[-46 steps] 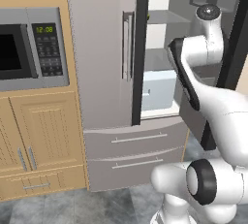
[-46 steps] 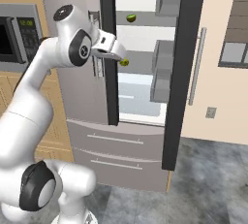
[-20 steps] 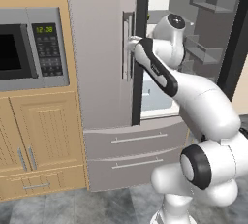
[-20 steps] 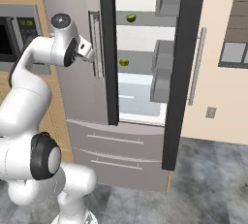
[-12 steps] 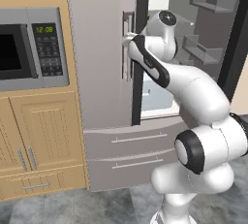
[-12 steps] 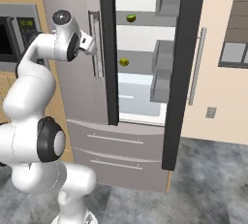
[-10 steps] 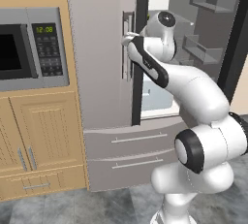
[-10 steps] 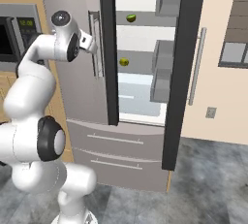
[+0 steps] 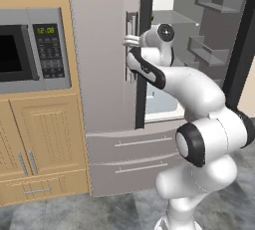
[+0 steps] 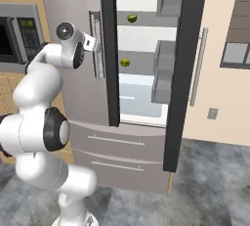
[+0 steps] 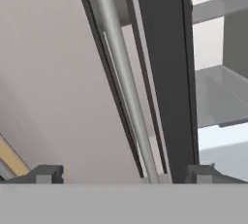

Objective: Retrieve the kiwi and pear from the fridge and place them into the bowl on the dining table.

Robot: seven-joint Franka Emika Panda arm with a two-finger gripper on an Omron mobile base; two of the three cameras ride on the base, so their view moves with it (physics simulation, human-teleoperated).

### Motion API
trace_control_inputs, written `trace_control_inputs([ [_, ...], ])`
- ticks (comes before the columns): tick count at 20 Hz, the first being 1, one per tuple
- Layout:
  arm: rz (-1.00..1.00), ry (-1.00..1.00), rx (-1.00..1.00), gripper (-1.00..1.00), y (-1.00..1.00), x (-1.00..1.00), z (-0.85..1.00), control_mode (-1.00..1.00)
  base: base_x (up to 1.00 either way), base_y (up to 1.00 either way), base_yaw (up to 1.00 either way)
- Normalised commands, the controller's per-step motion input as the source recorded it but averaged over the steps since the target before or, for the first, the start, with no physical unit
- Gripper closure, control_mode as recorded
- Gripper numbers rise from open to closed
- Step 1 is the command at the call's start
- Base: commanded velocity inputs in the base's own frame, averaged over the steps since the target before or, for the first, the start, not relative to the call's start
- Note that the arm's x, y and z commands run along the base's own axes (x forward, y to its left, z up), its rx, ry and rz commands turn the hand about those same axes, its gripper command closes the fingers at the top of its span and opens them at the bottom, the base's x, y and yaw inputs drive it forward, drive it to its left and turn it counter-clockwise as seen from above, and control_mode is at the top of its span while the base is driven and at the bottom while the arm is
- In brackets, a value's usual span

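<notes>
Fridge [image 10: 73,5] fills the middle of the scene, to the right of the microwave [image 9: 30,50]. Its left door is closed and its right door [image 10: 183,73] stands swung wide. The pincer [image 11: 123,173] is spread wide with nothing in it, straddling the left door's bar handle [image 11: 123,87], which runs up between the two tips. Further right, inside the white interior, one small green fruit [image 10: 132,18] sits on an upper shelf and another [image 10: 125,62] on the shelf below; at this distance I can't say for sure which is the kiwi and which the pear. Neither fruit has been picked up, so both fetches and both drops into the bowl appear to remain.
</notes>
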Motion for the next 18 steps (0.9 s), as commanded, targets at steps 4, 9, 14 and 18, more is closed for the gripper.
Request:
trace_control_inputs([
  [4, 0.0, 0.0, 0.0, -1.0, -0.07, 0.68, 0.0, -1.0, 0.0, 0.0, 0.0],
  [9, 0.0, 0.0, 0.0, -1.0, -0.08, 0.8, 0.0, -1.0, 0.0, 0.0, 0.0],
  [14, 0.0, 0.0, 0.0, -1.0, -0.01, 0.87, -0.07, -1.0, 0.0, 0.0, 0.0],
  [18, -0.01, 0.0, 0.0, -1.0, 0.0, 0.91, -0.27, -1.0, 0.0, 0.0, 0.0],
])
